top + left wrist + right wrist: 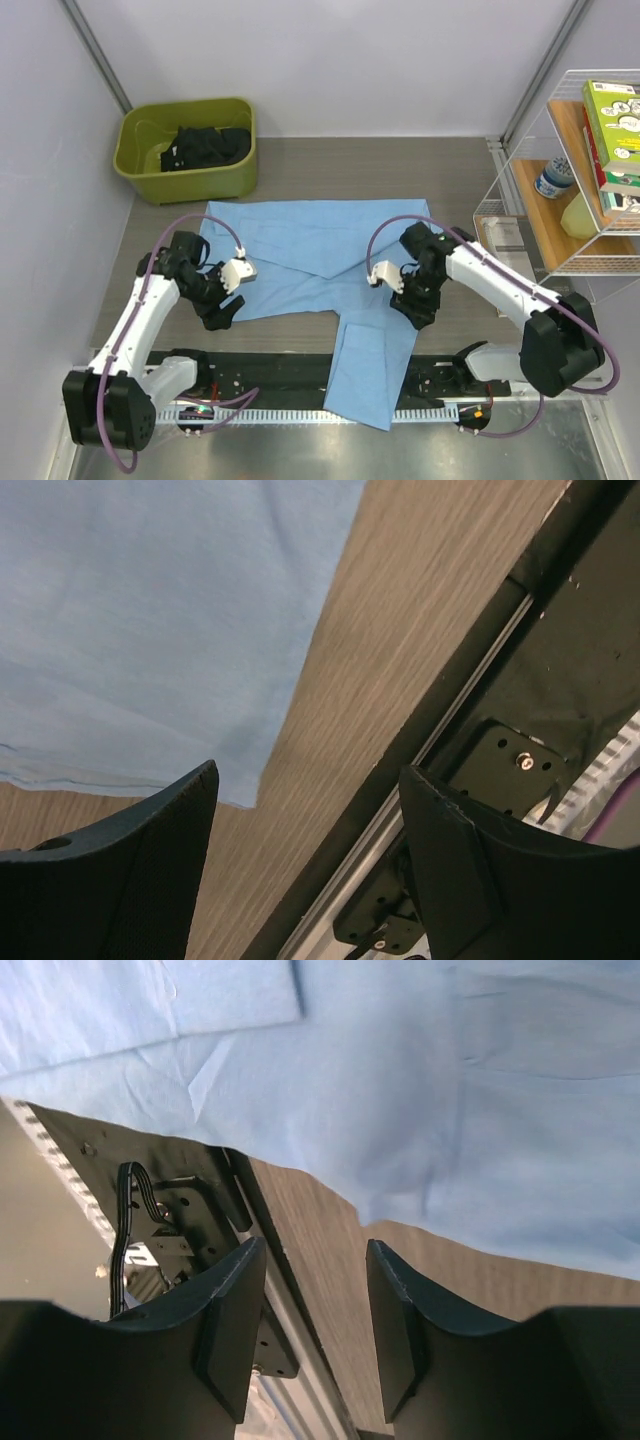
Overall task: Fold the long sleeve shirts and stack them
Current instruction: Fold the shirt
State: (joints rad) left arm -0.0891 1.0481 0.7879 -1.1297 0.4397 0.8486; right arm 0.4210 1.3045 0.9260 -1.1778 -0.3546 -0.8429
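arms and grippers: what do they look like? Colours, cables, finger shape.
Left arm and right arm: white link shells, black joints and bases, a purple cable looping along each. Left gripper and right gripper: black bodies with a white block at the wrist. The fingers are broad, matte black and tapered.

left arm (pixel 140 320): white links, black joints | right arm (pixel 495 280): same colours | cables (pixel 200 216): purple, one looped along each arm | wrist blocks (pixel 238 270): white | left pincer (pixel 220 310), right pincer (pixel 415 308): black, two broad curved fingers (pixel 235 1310), matte inner faces | base motors (pixel 105 400): black, rounded
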